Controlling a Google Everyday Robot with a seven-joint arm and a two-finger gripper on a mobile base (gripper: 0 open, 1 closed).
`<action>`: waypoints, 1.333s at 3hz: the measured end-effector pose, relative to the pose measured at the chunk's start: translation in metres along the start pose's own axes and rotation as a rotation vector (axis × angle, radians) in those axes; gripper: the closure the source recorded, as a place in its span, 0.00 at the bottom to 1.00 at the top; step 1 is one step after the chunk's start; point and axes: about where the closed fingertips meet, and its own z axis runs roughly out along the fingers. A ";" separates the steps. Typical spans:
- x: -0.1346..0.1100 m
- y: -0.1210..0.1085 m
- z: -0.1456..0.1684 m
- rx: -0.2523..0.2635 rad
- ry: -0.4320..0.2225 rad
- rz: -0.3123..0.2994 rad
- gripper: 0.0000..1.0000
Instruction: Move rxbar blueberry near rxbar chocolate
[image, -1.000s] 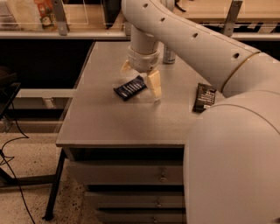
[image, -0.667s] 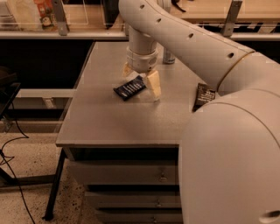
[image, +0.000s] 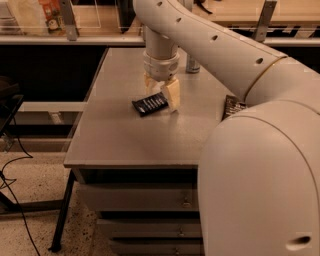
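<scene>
The rxbar blueberry (image: 150, 104), a dark navy bar with white lines, lies flat and slanted on the grey table (image: 125, 140) left of centre. My gripper (image: 161, 90) points down at the bar's right end. It is open, with one cream finger (image: 173, 95) in front of that end and the other behind it. I cannot tell whether the fingers touch the wrapper. The rxbar chocolate (image: 231, 106), dark with white text, lies near the table's right side. My arm's big near segment hides most of it.
A small silver can (image: 192, 65) stands at the back of the table behind my arm. A shelf rail with boxed goods (image: 50, 12) runs along the back. Drawers (image: 140, 200) sit below the tabletop, and cables trail on the floor at left.
My arm's near segment has drifted left and covers more of the rxbar chocolate. The gripper and the rxbar blueberry stay in nearly the same place.
</scene>
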 end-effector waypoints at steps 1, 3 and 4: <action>0.000 0.000 -0.006 0.000 0.000 0.000 0.47; 0.003 0.004 -0.006 0.013 -0.034 0.021 0.47; 0.003 0.004 -0.006 0.013 -0.034 0.021 0.47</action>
